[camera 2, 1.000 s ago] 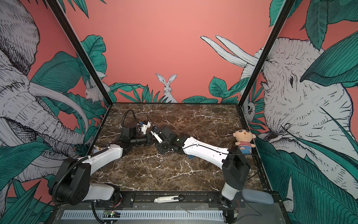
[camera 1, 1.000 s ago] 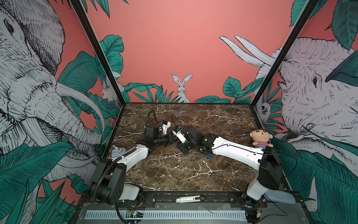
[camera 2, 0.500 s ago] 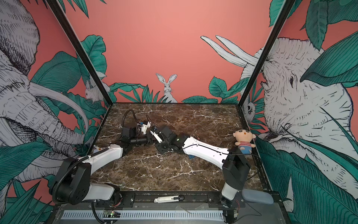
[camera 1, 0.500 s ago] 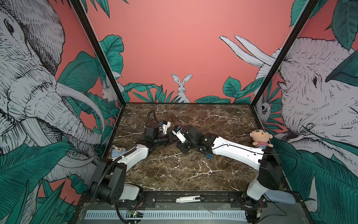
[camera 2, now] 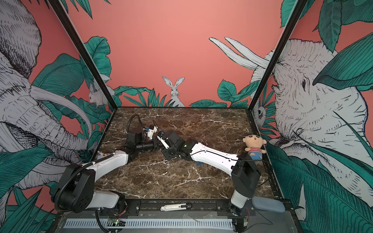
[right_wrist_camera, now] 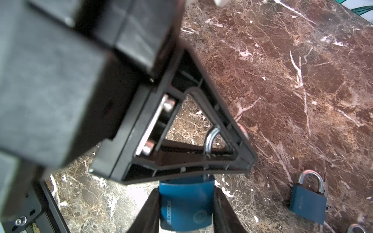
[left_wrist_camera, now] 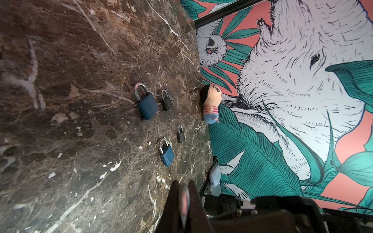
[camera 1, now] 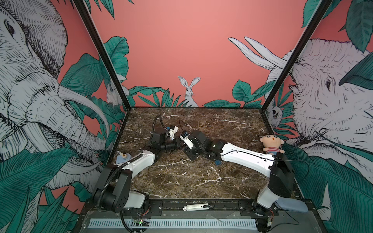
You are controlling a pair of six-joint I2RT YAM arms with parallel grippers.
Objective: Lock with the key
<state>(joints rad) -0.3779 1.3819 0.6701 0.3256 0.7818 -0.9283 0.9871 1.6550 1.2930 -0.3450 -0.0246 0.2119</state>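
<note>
Raised lettering runs along the body of the blue metal padlock that is closest in the right wrist view. Its middle letters read "OSSO". The letters at either end are unclear, so the whole word cannot be given. Beside the lettering sits a round embossed emblem, too soft to make out.

The second blue padlock, lying on the dark brown marble desk, carries a short line of raised characters that are too small to read.

In the left wrist view, the small blue padlock shows a round emblem and a faint line of lettering, both illegible.
</note>
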